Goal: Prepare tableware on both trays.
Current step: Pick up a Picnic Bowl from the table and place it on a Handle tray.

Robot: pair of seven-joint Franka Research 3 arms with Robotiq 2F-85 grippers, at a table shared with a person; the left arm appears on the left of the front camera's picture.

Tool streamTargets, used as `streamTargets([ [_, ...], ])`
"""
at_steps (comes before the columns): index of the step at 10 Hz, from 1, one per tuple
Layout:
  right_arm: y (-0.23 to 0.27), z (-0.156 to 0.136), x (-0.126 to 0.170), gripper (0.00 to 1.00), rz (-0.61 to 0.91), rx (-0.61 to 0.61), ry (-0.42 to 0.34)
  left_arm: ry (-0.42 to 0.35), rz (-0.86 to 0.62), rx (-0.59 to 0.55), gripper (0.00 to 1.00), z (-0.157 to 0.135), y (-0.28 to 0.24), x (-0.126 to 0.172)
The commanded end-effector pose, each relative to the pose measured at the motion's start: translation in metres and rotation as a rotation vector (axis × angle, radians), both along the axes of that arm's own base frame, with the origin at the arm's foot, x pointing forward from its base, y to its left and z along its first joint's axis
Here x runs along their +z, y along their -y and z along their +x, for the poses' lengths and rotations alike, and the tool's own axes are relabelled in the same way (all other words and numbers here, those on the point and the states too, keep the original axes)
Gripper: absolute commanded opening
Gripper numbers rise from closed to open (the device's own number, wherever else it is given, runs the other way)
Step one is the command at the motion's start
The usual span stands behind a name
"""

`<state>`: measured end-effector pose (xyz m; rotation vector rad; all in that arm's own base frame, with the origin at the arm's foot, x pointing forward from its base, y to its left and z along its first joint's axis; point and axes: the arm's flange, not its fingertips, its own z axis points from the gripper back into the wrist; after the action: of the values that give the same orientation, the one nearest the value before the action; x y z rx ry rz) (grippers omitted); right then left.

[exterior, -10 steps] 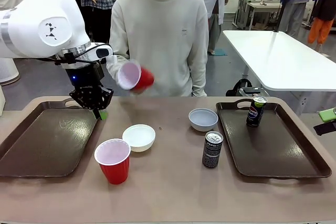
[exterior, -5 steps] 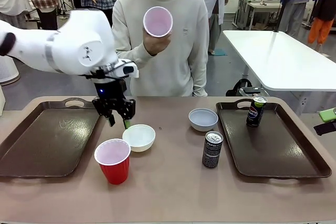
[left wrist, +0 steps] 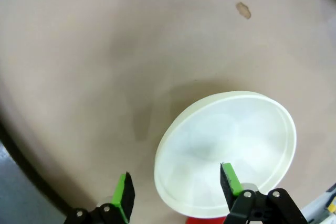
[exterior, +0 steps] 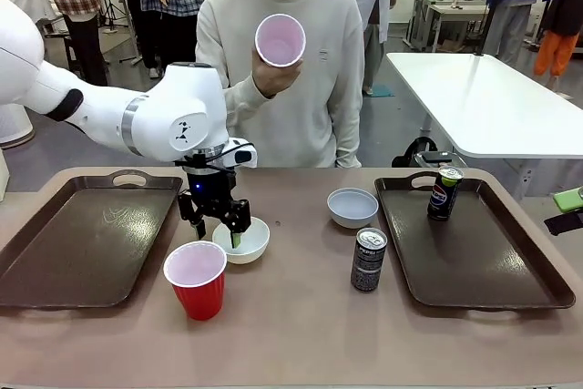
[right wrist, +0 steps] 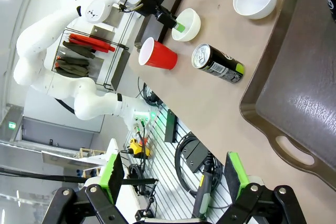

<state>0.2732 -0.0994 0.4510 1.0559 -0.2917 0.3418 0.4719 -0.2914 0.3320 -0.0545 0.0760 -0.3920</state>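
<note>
At frame left we find the dark brown glossy plastic tray [exterior: 82, 243] bare. Our left gripper [exterior: 217, 234] has its jaws apart astride the small white round bowl [exterior: 257, 234], seemingly unclamped. Rightward, one slim black soda can [exterior: 444, 193] stands on the right tray [exterior: 492, 266]; the right gripper [right wrist: 173, 174] gapes wide.

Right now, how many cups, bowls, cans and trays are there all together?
Red cups: 2
White bowls: 2
Black cans: 2
Brown trays: 2
Total: 8
</note>
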Motion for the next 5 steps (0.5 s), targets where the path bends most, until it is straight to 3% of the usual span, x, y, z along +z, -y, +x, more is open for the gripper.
streamTargets([
  [1, -0.0006, 0.0026, -0.0001, 1.00, 0.027, 0.004, 0.018, -0.015, -0.050, -0.026, 0.66, 0.0061, 0.0030, -0.0073],
  [2, -0.0006, 0.0026, -0.0001, 1.00, 0.027, 0.004, 0.018, -0.023, -0.053, -0.013, 0.26, 0.0058, 0.0022, -0.0056],
  [3, -0.0006, 0.0026, -0.0001, 1.00, 0.027, 0.004, 0.018, -0.021, -0.057, -0.003, 0.06, 0.0055, 0.0012, -0.0029],
  [4, -0.0006, 0.0026, -0.0001, 1.00, 0.027, 0.004, 0.018, -0.025, -0.056, 0.007, 0.00, 0.0064, 0.0004, -0.0024],
  [5, -0.0006, 0.0026, -0.0001, 1.00, 0.027, 0.004, 0.018, -0.030, -0.051, 0.012, 0.00, 0.0060, 0.0004, -0.0009],
])
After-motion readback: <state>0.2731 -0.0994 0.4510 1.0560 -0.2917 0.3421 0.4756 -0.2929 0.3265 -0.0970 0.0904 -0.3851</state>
